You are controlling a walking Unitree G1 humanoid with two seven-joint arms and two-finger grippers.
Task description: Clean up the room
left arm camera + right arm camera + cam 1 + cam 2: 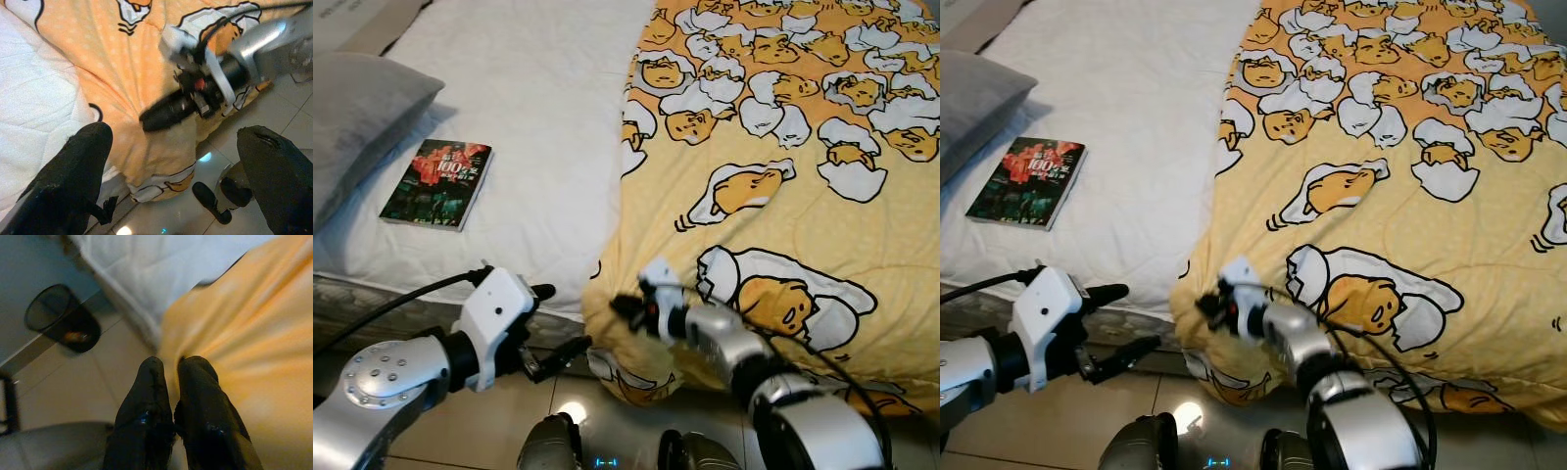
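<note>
A yellow blanket [783, 147] printed with egg characters covers the right half of the bed and hangs over its near edge. At the blanket's lower left corner my right gripper [619, 306] is shut, its black fingers [151, 382] pinched on the fabric's hem. My left gripper [564, 318] is open just left of that corner, above the mattress edge, holding nothing. A dark book [437, 183] with red lettering lies flat on the white sheet [538, 98], far left of both grippers.
A grey pillow [357, 117] rests at the bed's left end beside the book. Beige tiled floor [538, 401] runs along the near side of the bed. In the right wrist view a black mesh bin [61, 318] stands on the floor near the bed.
</note>
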